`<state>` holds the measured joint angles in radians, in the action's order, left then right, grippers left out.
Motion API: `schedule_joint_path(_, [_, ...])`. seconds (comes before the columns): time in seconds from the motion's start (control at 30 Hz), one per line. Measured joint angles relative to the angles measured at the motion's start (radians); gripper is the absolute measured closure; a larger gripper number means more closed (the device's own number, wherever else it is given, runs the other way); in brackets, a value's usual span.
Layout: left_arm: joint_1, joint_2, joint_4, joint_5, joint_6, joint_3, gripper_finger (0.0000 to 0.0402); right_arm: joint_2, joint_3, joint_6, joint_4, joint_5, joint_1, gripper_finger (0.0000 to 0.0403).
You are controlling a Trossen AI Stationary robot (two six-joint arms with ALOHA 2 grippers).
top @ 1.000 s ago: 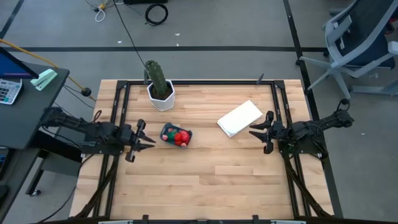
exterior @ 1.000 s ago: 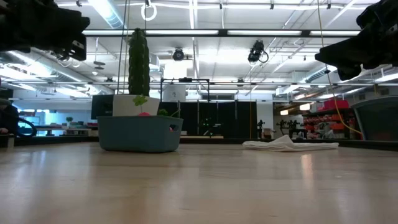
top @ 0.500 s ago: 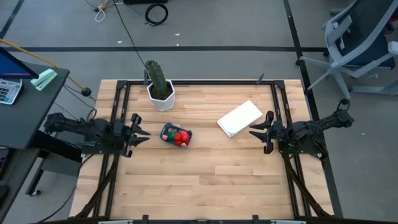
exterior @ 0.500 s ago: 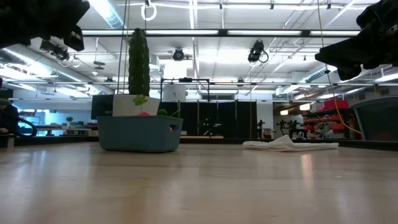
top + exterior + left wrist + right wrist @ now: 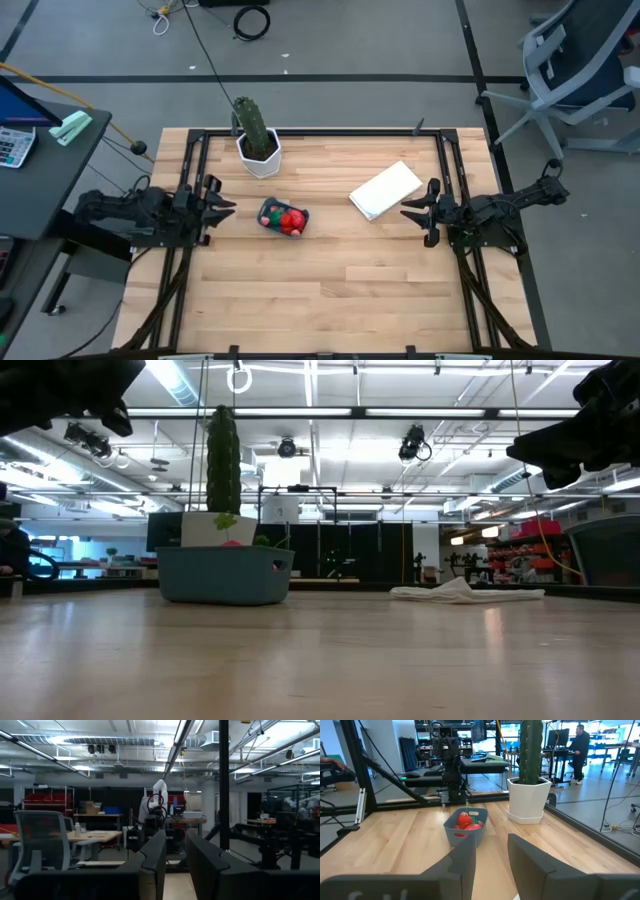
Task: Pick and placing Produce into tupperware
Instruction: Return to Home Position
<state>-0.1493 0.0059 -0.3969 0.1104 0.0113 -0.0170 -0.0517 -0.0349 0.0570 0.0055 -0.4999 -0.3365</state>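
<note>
The teal tupperware (image 5: 268, 212) stands on the table left of centre, also plain in the right wrist view (image 5: 465, 835) and the low view (image 5: 224, 575). Red produce (image 5: 292, 221) lies inside it, its tops showing above the rim (image 5: 465, 820). My left gripper (image 5: 222, 200) hovers at the table's left edge, left of the tupperware, open with nothing between its fingers (image 5: 175, 840); its wrist view looks out over the table into the room. My right gripper (image 5: 415, 212) waits at the right side, open and empty (image 5: 491, 842), pointing level at the tupperware.
A tall green cactus in a white hexagonal pot (image 5: 258, 148) stands behind the tupperware left of centre. A flat white item (image 5: 386, 190) lies at the far right, near my right gripper. Black frame rails (image 5: 190, 160) run along both side edges. Bare wood fills the near half.
My left gripper has drawn back from the tupperware toward the table's left edge, rising and tipping its fingers upward. The tupperware and produce have stayed put.
</note>
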Motion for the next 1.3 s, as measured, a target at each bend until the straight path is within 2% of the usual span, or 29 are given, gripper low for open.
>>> schedule_joint_path(1.3, [0.02, -0.001, -0.001, 0.0, 0.0, 0.0, 0.0325, 0.0, 0.0, 0.0, 0.0, 0.0, 0.0, 0.0282])
